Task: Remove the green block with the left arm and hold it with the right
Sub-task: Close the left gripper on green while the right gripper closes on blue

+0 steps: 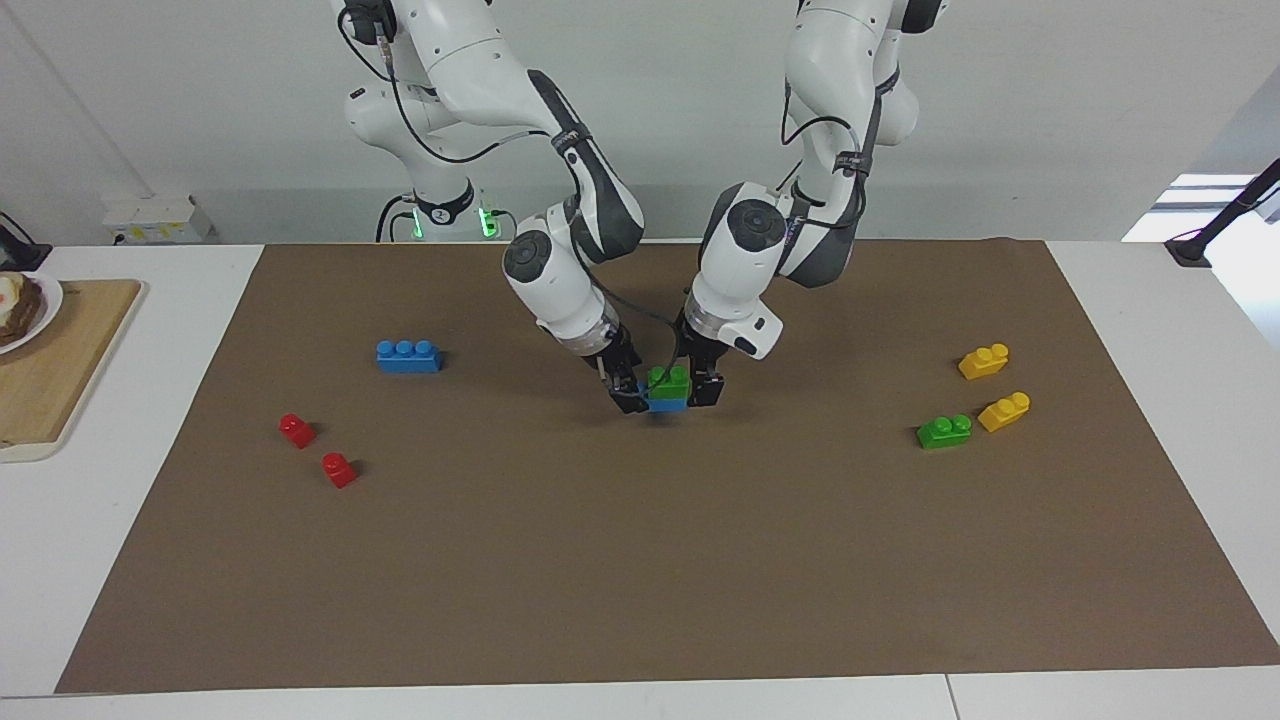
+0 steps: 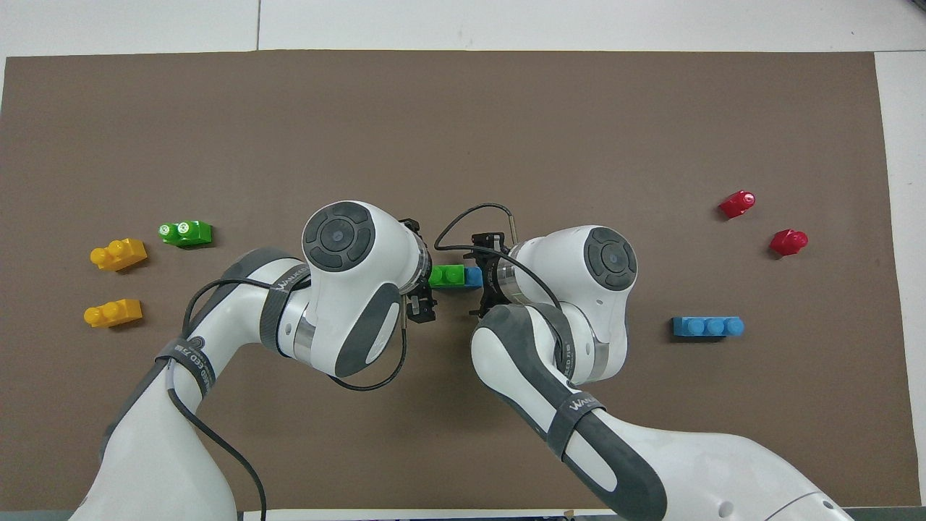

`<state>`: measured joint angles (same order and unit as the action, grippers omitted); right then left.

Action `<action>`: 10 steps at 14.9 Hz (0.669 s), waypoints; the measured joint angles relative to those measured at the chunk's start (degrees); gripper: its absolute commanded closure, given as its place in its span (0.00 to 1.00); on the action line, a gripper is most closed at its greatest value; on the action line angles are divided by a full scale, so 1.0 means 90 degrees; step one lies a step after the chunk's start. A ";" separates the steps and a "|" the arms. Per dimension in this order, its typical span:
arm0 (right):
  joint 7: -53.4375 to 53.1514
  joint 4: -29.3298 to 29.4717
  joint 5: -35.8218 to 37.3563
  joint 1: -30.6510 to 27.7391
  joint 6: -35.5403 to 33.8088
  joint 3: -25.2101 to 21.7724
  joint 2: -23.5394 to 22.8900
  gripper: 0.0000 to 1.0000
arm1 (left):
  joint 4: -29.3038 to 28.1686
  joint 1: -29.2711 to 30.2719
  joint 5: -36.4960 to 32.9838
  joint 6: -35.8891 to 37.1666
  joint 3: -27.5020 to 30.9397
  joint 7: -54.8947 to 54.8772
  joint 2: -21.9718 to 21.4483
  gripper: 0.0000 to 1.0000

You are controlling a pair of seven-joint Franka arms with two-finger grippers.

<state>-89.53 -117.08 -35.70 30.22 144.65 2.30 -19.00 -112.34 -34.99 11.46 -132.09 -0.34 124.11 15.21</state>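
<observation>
Green block (image 1: 668, 379) stacked on blue brick (image 1: 668, 403) between left gripper (image 1: 706, 388) and right gripper (image 1: 628, 392); both grippers' fingers apart, flanking the stack's ends.

The green block (image 1: 668, 379) and the blue brick (image 1: 668, 403) under it look like smooth, slightly glossy moulded plastic, as do the loose yellow bricks (image 1: 984, 361) and red pieces (image 1: 297, 430). The brown mat (image 1: 640, 560) is matt and paper-like on a smooth white worktop (image 1: 120, 560). The arm shells (image 2: 347, 289) are glossy white plastic with dark matt panels; the cutting board (image 1: 50, 370) is pale wood.
</observation>
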 measured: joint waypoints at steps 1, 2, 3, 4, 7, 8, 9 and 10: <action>0.0000 0.0000 0.0000 -0.0001 0.0006 -0.0009 -0.0011 0.01 | 0.0059 -0.0001 -0.0001 -0.0025 -0.0002 0.0055 0.0049 0.00; 0.0000 -0.0001 0.0000 -0.0004 0.0036 -0.0015 -0.0031 0.01 | 0.0130 -0.0006 -0.0003 -0.0033 -0.0007 0.0097 0.0097 0.00; 0.0000 -0.0004 0.0000 -0.0006 0.0065 -0.0019 -0.0054 0.01 | 0.0187 -0.0025 -0.0005 -0.0034 -0.0013 0.0117 0.0131 0.00; 0.0000 -0.0009 0.0000 -0.0009 0.0070 -0.0024 -0.0075 0.01 | 0.0229 -0.0062 -0.0006 -0.0034 -0.0012 0.0136 0.0158 0.00; 0.0000 -0.0016 0.0000 -0.0010 0.0074 -0.0038 -0.0107 0.09 | 0.0257 -0.0130 -0.0083 -0.0035 -0.0017 0.0195 0.0217 0.00; 0.0000 -0.0018 0.0000 -0.0010 0.0075 -0.0040 -0.0108 0.18 | 0.0256 -0.0138 -0.0155 -0.0039 -0.0015 0.0206 0.0249 0.00; 0.0000 -0.0018 0.0000 -0.0010 0.0075 -0.0040 -0.0108 0.30 | 0.0256 -0.0153 -0.0187 -0.0042 -0.0015 0.0207 0.0277 0.00; 0.0000 -0.0018 0.0000 -0.0011 0.0076 -0.0041 -0.0108 0.43 | 0.0256 -0.0181 -0.0202 -0.0044 -0.0017 0.0207 0.0301 0.00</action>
<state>-89.53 -117.24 -35.70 30.11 145.33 1.93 -19.97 -110.04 -36.61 9.65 -132.49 -0.49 125.97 17.92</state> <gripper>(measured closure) 0.176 0.000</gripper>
